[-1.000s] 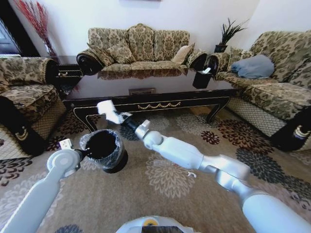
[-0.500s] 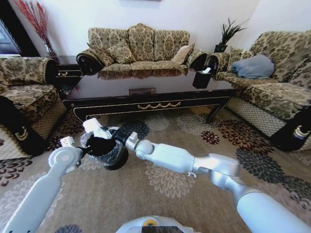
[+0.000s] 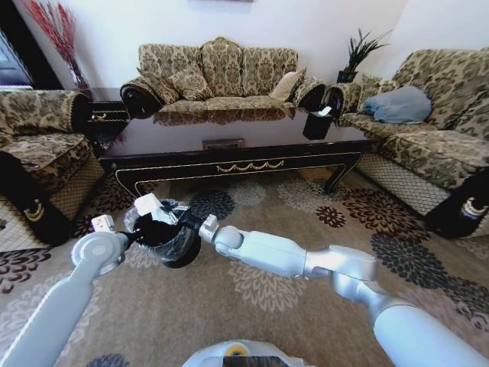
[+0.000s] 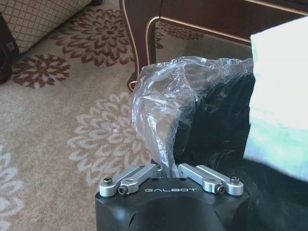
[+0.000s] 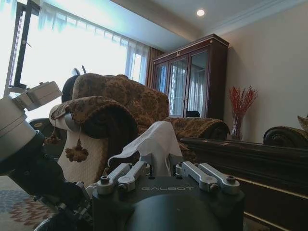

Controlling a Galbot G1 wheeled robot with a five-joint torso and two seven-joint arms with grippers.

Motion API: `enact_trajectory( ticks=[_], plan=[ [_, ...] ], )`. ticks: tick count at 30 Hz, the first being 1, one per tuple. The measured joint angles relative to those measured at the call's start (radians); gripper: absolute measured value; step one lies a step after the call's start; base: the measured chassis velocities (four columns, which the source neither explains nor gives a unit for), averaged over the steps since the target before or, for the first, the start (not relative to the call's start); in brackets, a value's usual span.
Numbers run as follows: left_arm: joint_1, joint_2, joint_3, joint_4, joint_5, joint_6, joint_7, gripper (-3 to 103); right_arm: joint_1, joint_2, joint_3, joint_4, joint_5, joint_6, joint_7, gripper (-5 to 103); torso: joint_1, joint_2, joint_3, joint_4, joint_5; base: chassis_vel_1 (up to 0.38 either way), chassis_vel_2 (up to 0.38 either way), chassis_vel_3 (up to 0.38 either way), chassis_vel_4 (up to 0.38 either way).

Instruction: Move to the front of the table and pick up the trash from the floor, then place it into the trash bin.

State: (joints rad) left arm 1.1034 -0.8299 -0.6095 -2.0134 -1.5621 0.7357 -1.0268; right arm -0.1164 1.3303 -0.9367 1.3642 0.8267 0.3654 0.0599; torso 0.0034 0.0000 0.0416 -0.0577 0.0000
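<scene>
My left gripper (image 3: 136, 238) is shut on the near rim of the trash bin (image 3: 170, 243), a small black bucket lined with a clear crinkled bag. It holds the bin tilted above the carpet. In the left wrist view, the left gripper (image 4: 166, 166) pinches the bag-covered rim of the bin (image 4: 211, 130). My right gripper (image 3: 162, 216) is opening on a crumpled white tissue (image 3: 147, 206) right over the bin's mouth. The same tissue (image 5: 156, 142) stands between the opening fingers of the right gripper (image 5: 161, 164) and shows beside the bag (image 4: 281, 96). The dark table (image 3: 237, 162) stands just behind.
Patterned sofas (image 3: 218, 73) surround the table on three sides, with an armchair (image 3: 38, 164) close on the left. A black tissue box (image 3: 317, 122) sits on the table's right end. Flowered carpet (image 3: 359, 222) lies open to the right of my right arm.
My right gripper has carried the tissue down and to the left, from above the bin's far side to just over its mouth. The left arm kept hold of the bin.
</scene>
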Motion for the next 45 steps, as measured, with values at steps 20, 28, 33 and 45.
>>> enact_trajectory(
  ticks=[20,28,33,45],
  plan=[
    [0.009,0.005,-0.009,-0.002,0.008,0.000,0.000,2,-0.001,-0.056,-0.010,0.045,-0.020,-0.002,-0.014,93,0.000,0.000,0.000,0.0000,0.0000,0.000,0.000,0.000,0.000],
    [0.014,0.008,-0.018,-0.006,0.008,0.000,-0.001,2,0.008,-0.076,-0.024,0.046,-0.052,-0.002,-0.018,100,0.000,0.000,0.000,0.0000,0.0001,0.000,0.000,0.000,0.000],
    [0.019,0.005,-0.021,-0.012,0.009,0.000,-0.001,2,0.017,-0.057,-0.040,0.039,-0.056,-0.002,-0.015,100,0.000,0.000,0.000,-0.0001,0.0001,0.000,0.000,0.000,0.000],
    [0.027,-0.016,-0.025,-0.022,0.017,0.000,-0.001,2,0.052,0.035,-0.068,-0.053,-0.049,-0.002,0.001,100,0.000,0.000,0.000,0.0000,0.0000,0.000,0.000,0.000,0.000]
  ],
)
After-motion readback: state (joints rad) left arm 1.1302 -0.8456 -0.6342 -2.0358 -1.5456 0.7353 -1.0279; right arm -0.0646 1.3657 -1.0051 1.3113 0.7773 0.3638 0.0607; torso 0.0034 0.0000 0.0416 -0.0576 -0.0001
